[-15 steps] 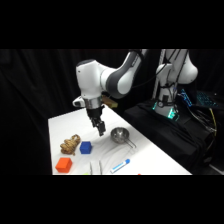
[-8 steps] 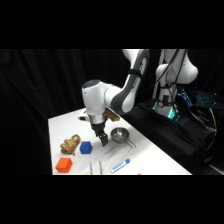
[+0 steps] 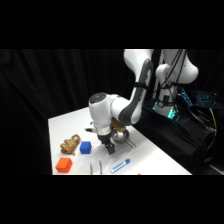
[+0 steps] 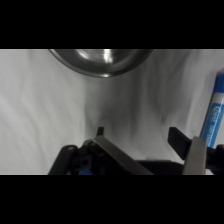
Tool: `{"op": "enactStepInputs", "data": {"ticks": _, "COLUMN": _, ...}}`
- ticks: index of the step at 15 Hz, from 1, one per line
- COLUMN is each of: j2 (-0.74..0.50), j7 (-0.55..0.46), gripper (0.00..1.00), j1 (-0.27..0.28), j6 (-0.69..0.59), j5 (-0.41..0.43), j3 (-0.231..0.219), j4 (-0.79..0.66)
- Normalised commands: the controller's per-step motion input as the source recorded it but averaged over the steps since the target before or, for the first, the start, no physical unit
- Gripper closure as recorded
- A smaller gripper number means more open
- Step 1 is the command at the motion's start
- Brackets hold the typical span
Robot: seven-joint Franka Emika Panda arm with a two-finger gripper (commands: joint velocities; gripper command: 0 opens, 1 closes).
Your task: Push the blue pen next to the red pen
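Just right of the spread fingers (image 4: 186,144) lies the blue pen (image 4: 214,117)

I count one blue pen (image 3: 120,165), one blue cube (image 3: 85,147), one orange-red block (image 3: 63,164), one steel cup (image 3: 120,134), one brown lump (image 3: 70,144).

blue pen (image 4: 215,117) print, illegible

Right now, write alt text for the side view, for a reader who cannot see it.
A white robot arm reaches from the upper right down over a white table, its gripper low behind the blue pen at the near edge. A steel cup sits behind the gripper; a blue cube, an orange-red block and a tan object lie to the picture's left.
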Motion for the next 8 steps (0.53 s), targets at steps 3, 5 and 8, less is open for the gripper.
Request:
{"op": "enactStepInputs", "data": {"ticks": 3, "j2": 0.08, "j7": 0.17, "gripper": 0.0, "j1": 0.1, "j6": 0.14, "j5": -0.125, "j3": -0.061, "j4": 0.01}}
{"op": "enactStepInputs", "data": {"ticks": 5, "j2": 0.06, "j7": 0.16, "gripper": 0.0, "j1": 0.091, "j6": 0.16, "j5": -0.116, "j3": -0.069, "j4": 0.0}}
{"op": "enactStepInputs", "data": {"ticks": 8, "j2": 0.04, "j7": 0.16, "gripper": 0.0, "j1": 0.095, "j6": 0.16, "j5": -0.114, "j3": -0.077, "j4": -0.01}}
